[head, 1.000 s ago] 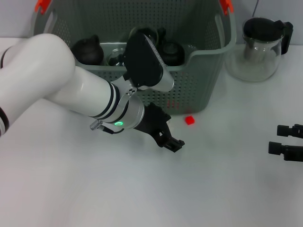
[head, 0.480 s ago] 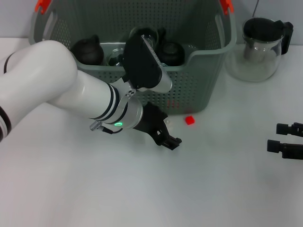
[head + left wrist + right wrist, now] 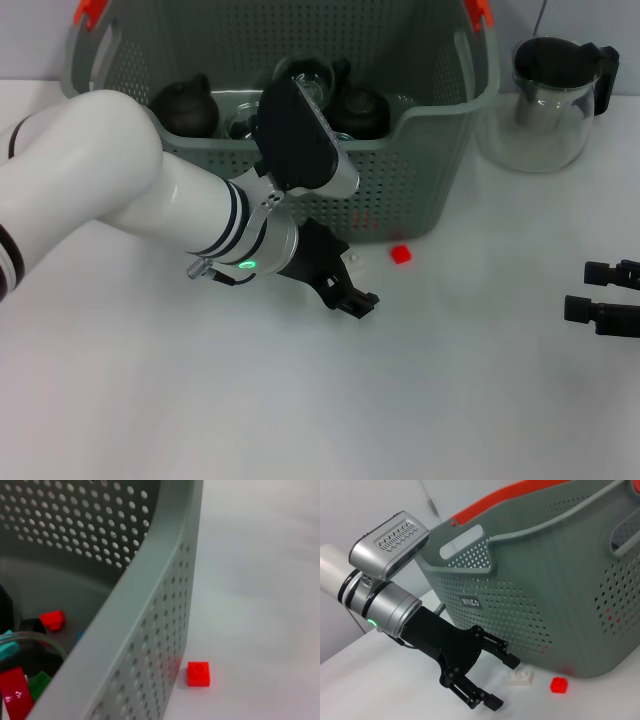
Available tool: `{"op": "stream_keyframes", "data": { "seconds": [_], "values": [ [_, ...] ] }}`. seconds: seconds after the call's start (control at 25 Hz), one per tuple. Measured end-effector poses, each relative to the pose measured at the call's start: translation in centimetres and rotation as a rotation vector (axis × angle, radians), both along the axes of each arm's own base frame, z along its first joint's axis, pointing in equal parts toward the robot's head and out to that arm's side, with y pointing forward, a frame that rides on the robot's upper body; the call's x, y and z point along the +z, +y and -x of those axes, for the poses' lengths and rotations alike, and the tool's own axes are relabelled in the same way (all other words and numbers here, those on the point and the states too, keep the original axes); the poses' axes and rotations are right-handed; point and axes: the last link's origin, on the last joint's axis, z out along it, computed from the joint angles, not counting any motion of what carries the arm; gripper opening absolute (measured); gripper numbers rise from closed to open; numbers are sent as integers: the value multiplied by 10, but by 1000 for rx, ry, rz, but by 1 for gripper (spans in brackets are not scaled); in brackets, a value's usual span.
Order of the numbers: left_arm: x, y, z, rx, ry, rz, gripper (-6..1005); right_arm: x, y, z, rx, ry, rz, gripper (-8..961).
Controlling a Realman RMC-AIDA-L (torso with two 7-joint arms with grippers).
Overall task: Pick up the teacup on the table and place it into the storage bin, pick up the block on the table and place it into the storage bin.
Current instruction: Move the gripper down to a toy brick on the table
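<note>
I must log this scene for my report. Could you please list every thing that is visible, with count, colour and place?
storage bin: one, grey-green with orange-red clips, far side of the table
dark round pots: at least two, black, inside the bin
small pieces: several, red, green and teal, on the bin floor
red block: one, on the table just in front of the bin
white block: one, on the table beside the red block
glass teapot: one, clear with black lid, right of the bin
table: one, white
left pincer: black, open, low over the table near the white block
right pincer: black, at the right edge
</note>
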Motion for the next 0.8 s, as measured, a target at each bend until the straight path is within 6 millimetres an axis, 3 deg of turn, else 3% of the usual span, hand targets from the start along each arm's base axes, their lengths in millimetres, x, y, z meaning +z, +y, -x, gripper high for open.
{"op": "stream_keyframes", "data": {
  "seconds": [0.8],
  "values": [
    [-1,-2,2,6,3,10,841,0,1,0,-1,-2,-2,916]
  ]
}}
